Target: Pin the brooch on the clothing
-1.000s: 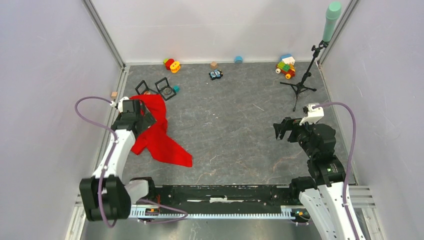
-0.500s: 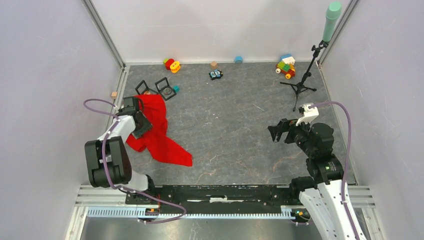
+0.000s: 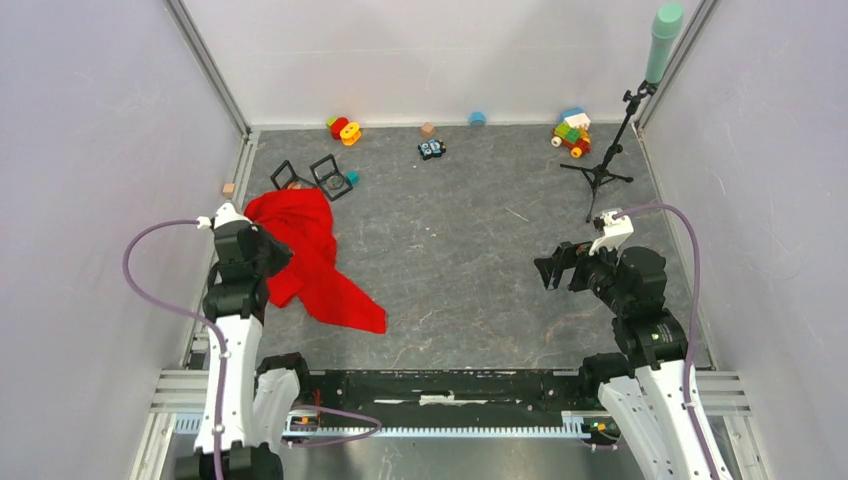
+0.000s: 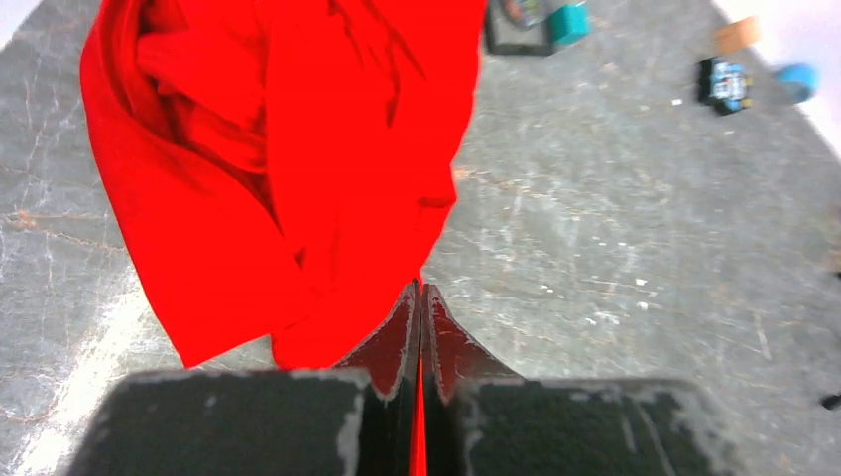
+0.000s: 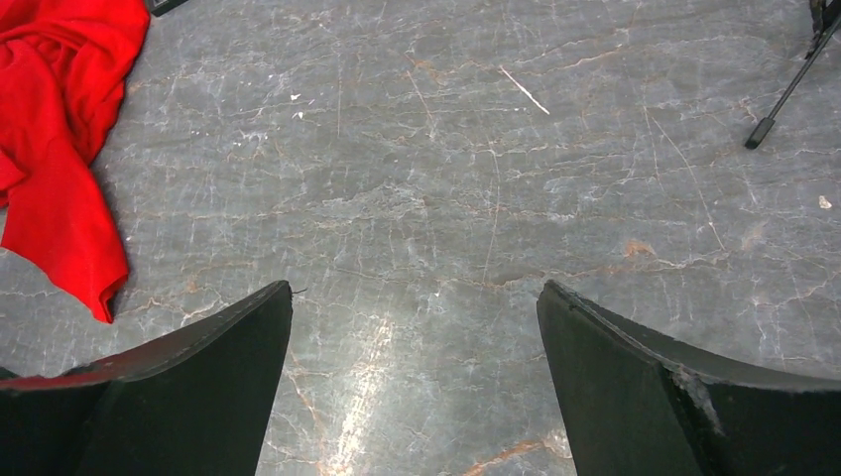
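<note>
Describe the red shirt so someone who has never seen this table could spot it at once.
On the grey marbled table, look to the left side, near the left arm. A red T-shirt lies crumpled there, below the shut left gripper. It is the only cloth, far larger than the small toys and black cases behind it.

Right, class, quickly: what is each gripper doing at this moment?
Left gripper: closed, holding nothing.
Right gripper: open, holding nothing.
</note>
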Motion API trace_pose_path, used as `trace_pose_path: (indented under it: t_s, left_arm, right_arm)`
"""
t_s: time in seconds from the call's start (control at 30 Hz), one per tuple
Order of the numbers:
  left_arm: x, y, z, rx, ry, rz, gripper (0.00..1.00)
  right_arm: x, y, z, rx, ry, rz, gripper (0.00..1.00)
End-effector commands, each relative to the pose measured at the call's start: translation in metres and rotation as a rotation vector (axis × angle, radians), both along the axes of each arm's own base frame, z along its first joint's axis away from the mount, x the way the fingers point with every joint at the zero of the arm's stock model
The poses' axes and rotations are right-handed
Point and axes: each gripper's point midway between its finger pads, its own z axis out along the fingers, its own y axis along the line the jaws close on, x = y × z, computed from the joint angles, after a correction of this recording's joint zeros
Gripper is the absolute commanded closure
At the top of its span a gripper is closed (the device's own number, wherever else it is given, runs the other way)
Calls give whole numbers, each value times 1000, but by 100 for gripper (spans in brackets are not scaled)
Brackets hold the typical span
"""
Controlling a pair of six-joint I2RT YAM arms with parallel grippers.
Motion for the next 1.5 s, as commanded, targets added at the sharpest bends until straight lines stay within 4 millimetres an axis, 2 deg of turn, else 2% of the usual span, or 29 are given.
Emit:
trace_pose_path:
  t_s: [0.0, 0.07, 0.2, 0.27, 0.43, 0.63, 0.8, 0.93, 1.03, 1.27, 1.3, 1.4, 1.47]
  left_arm:
    - [-12, -7, 32, 1, -74, -22, 91]
    - [-11, -6, 21, -18, -46, -3, 67]
    - [2, -10, -19, -109, 46, 26, 46]
    - [11, -11, -36, -154, 87, 49, 44]
    - [26, 1, -65, -196, 147, 159, 30]
    - [16, 17, -111, -204, 283, 303, 25]
    - [4, 26, -132, -180, 356, 376, 18]
    - [-1, 28, -142, -169, 385, 388, 20]
    - [-2, 27, -147, -170, 396, 382, 27]
    - [-2, 5, -154, -282, 406, 329, 54]
    - [-7, 5, -155, -285, 406, 337, 63]
    - [-15, -2, -152, -319, 364, 336, 80]
    - [-18, -7, -143, -340, 326, 320, 86]
  right_arm:
    - [-2, 6, 11, 9, -25, 42, 2]
    - [-3, 10, 10, 26, -18, 56, 2]
    - [-6, 11, 15, 41, -30, 61, 2]
    - [-8, 10, 19, 47, -42, 53, 2]
    - [-13, 11, 24, 71, -60, 50, 2]
    - [-13, 11, 14, 61, -42, 53, 2]
    - [-14, 15, 1, 58, -11, 80, 2]
    - [-16, 16, -6, 56, 3, 91, 2]
    - [-16, 16, -9, 55, 5, 91, 2]
    - [-18, 14, -17, 41, 15, 89, 2]
    - [-18, 13, -19, 36, 23, 87, 2]
    - [-20, 11, -21, 16, 32, 84, 2]
    - [-21, 8, -22, 3, 35, 77, 2]
